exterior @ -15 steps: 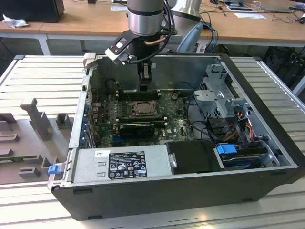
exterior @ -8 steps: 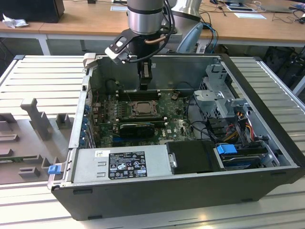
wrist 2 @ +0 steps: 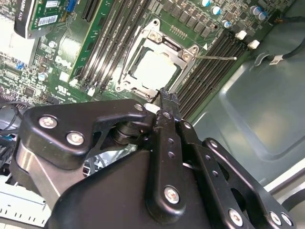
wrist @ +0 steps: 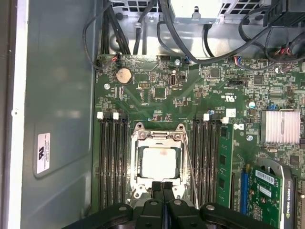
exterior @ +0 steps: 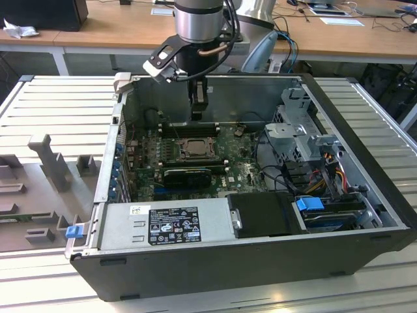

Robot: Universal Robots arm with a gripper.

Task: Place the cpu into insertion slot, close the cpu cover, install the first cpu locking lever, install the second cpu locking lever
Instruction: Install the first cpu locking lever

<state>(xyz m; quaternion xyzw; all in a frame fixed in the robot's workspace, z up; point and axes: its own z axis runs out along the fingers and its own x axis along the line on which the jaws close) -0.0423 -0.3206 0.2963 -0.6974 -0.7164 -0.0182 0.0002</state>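
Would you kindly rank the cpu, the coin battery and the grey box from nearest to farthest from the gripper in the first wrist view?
1. cpu, in the socket right by the gripper.
2. coin battery, on the board past the socket.
3. grey box, beyond the board's edge, among cables.

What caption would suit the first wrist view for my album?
Shut end effector at the edge of the cpu cover, which lies flat over the cpu on a green circuit board.
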